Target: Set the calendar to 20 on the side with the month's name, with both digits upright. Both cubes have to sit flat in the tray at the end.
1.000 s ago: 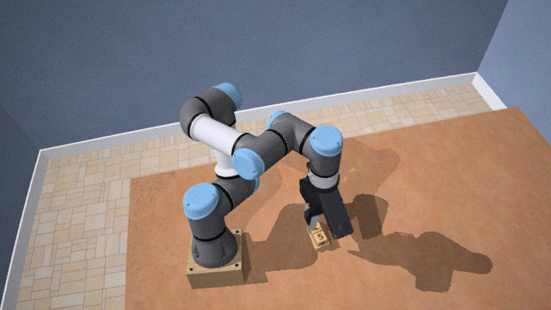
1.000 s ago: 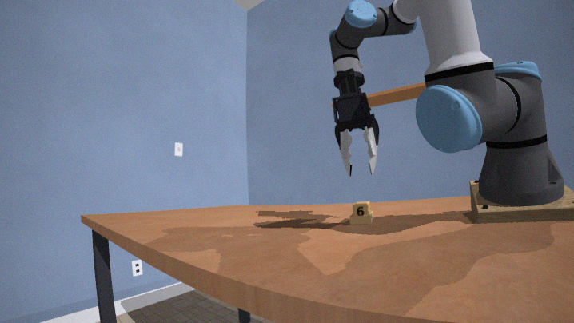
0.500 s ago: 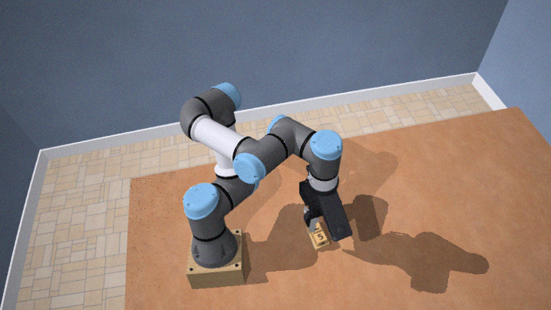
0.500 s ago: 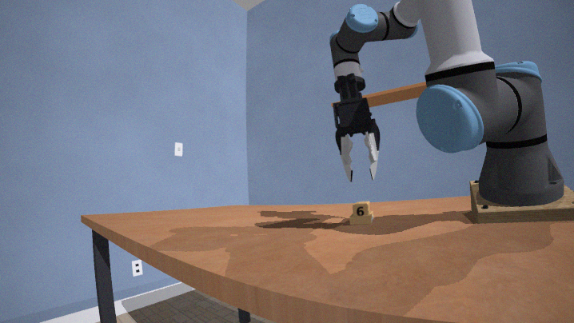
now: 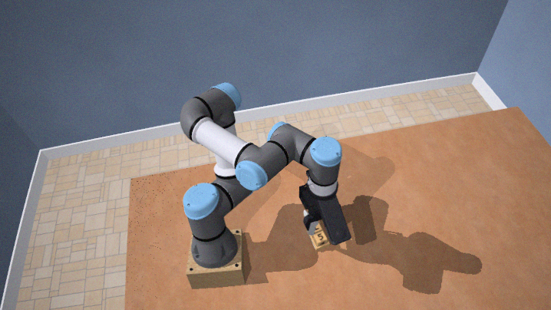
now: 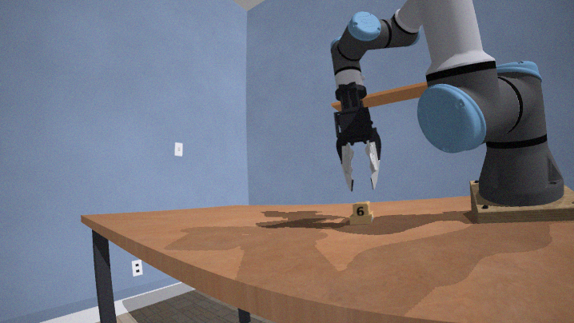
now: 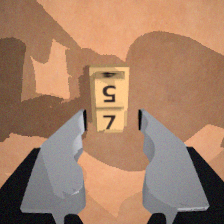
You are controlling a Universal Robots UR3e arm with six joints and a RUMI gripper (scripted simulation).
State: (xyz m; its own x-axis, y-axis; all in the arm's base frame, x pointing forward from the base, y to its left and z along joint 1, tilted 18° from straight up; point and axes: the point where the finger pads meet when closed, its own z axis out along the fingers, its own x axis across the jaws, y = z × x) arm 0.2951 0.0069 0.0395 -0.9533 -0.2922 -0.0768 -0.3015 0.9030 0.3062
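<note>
Pincer (image 5: 316, 235) (image 6: 362, 189) (image 7: 112, 111) hangs partly open above the cubes (image 5: 320, 236) (image 6: 360, 210) (image 7: 109, 94), grasping nothing.

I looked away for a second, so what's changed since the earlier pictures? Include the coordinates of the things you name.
The claw (image 5: 318, 230) (image 6: 362, 189) (image 7: 112, 111) has come down closer to the numbered cubes (image 5: 320, 236) (image 6: 360, 211) (image 7: 109, 94). Nothing was taken hold of or let go. The cubes stayed put, with the 6 facing the exterior view and the 5 on top, and the claw's fingers remain apart.
</note>
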